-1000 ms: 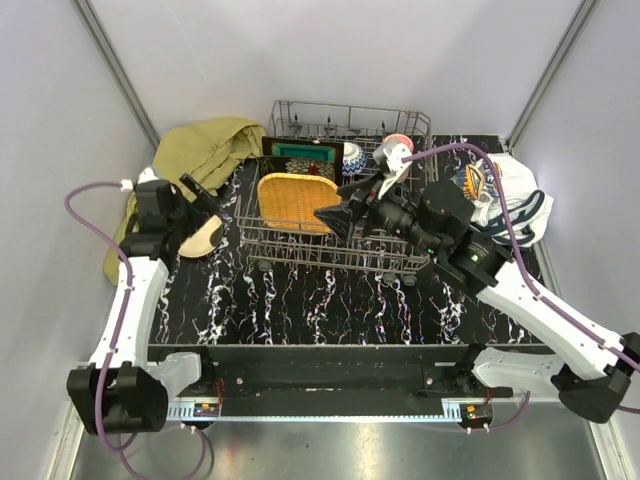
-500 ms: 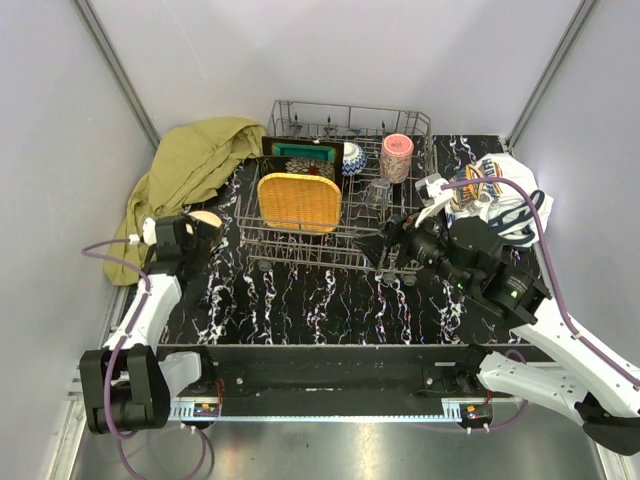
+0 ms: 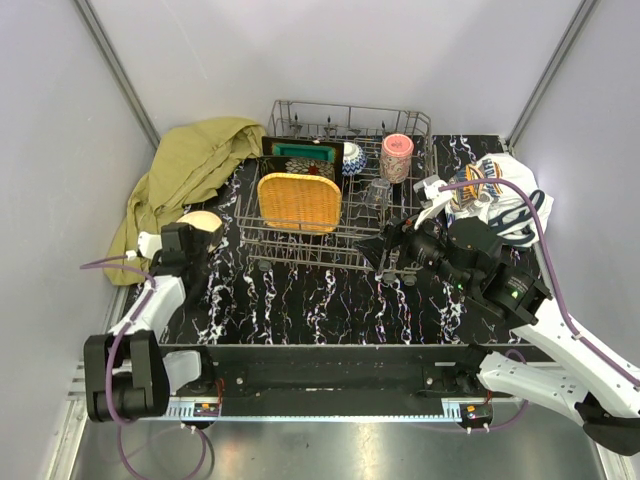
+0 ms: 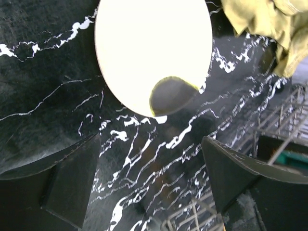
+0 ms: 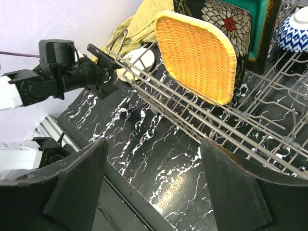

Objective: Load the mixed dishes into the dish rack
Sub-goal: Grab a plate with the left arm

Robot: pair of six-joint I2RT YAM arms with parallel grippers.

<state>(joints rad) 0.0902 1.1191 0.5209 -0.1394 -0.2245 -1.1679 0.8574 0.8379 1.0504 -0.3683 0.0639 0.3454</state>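
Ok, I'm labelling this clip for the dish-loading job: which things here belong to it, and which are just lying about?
Job: dish rack, orange woven-look square plate, teal square plate, dark floral plate, blue-and-white bowl, pink cup, clear glass, cream round plate on the table.
Lying about: olive-yellow cloth, white printed cloth.

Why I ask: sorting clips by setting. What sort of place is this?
Probably a robot test cell, not a kitchen: plain walls box in a marbled table with a dish rack, left arm and right arm.

Table (image 3: 330, 300): rack (image 3: 345, 107), cream plate (image 3: 200, 218), olive cloth (image 3: 190, 160), printed cloth (image 3: 512, 195).
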